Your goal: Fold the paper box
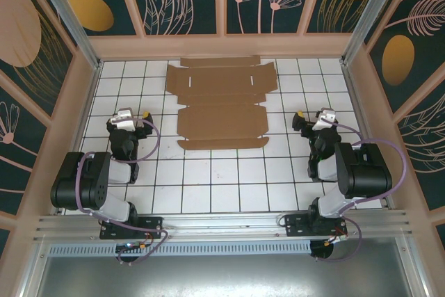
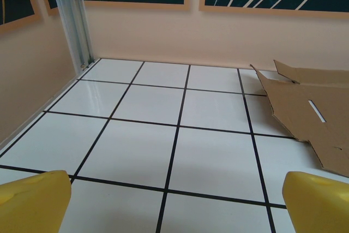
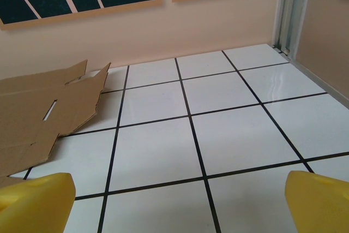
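A flat, die-cut brown cardboard paper box [image 1: 221, 102] is pictured lying unfolded at the far middle of the white, black-gridded surface [image 1: 229, 172]. It is flanked by the left pincer [image 2: 175, 204] and the right pincer [image 3: 177, 204], both spread wide and kept apart from the cardboard.

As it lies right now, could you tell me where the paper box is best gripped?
Probably the far corner flaps: the paper box lies flat, but those flaps seem to lift off the table, leaving room for a finger underneath. Come in low from either end.
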Tool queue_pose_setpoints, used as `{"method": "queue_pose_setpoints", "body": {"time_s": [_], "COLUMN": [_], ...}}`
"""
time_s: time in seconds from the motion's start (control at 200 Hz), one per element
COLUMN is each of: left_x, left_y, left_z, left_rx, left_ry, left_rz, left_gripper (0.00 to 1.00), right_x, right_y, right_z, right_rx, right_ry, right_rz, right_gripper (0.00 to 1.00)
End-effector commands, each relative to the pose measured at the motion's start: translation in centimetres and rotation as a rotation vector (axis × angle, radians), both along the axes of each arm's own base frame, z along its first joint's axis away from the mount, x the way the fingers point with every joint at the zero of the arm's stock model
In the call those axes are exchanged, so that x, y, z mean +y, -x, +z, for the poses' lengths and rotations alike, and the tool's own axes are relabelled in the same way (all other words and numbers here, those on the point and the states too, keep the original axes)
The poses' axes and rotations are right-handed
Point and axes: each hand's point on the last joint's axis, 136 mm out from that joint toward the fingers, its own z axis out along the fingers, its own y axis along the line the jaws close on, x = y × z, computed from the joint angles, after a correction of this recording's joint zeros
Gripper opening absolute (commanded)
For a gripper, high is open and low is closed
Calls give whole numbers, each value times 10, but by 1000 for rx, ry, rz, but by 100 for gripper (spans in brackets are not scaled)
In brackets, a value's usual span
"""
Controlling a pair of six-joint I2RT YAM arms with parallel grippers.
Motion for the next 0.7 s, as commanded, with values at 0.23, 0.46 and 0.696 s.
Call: {"method": "queue_pose_setpoints", "body": {"time_s": [0.23, 0.46, 0.696], "left_x": [-1, 15, -45], "left_y": [-4, -10, -6], "left_z": [9, 41, 139], "left_rx": [-30, -12, -156], "left_ry": [4, 15, 174], "left_rz": [0, 105, -67], "left_gripper": [99, 99, 99], "right_x": [6, 31, 125], "right_y": [-3, -1, 16], "right_z": [8, 38, 140], "right_rx": [-25, -33, -199], "right_ry": [14, 107, 24], "right_rz": [39, 91, 300], "right_gripper": [99, 99, 99]}}
